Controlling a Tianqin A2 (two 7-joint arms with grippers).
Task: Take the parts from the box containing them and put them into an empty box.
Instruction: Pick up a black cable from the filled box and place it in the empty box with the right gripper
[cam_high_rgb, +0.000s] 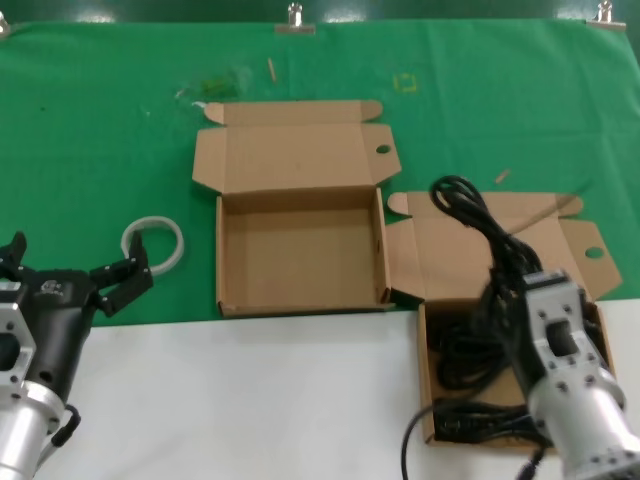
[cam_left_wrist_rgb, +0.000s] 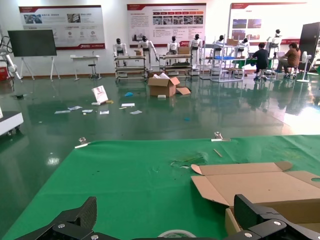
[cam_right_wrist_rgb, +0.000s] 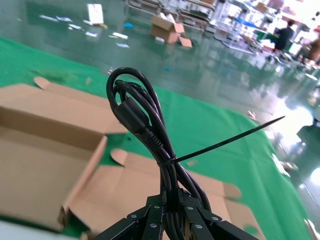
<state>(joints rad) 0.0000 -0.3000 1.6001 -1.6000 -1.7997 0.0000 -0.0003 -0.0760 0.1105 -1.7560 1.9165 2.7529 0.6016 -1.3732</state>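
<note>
Left hand (cam_left_wrist_rgb: 165, 227) open, fingers (cam_left_wrist_rgb: 75, 217) spread above the green desk (cam_left_wrist_rgb: 125, 185). A cardboard box (cam_left_wrist_rgb: 260, 187) lies nearby, lid open.

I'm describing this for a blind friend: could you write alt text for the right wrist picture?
The right gripper has its fingers shut on a bundled black cable bound with a zip tie, held up above two open cardboard boxes, the empty box and the box containing them, on a green cloth.

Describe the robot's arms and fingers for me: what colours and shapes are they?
Both arms end in round silvery metal wrist sections. The left gripper has a matte black body with small pale lettering and black, jointed, claw-like fingers. The right gripper sits on a grey boxy housing with screws, and its black fingers are studded with small silver bolts.
</note>
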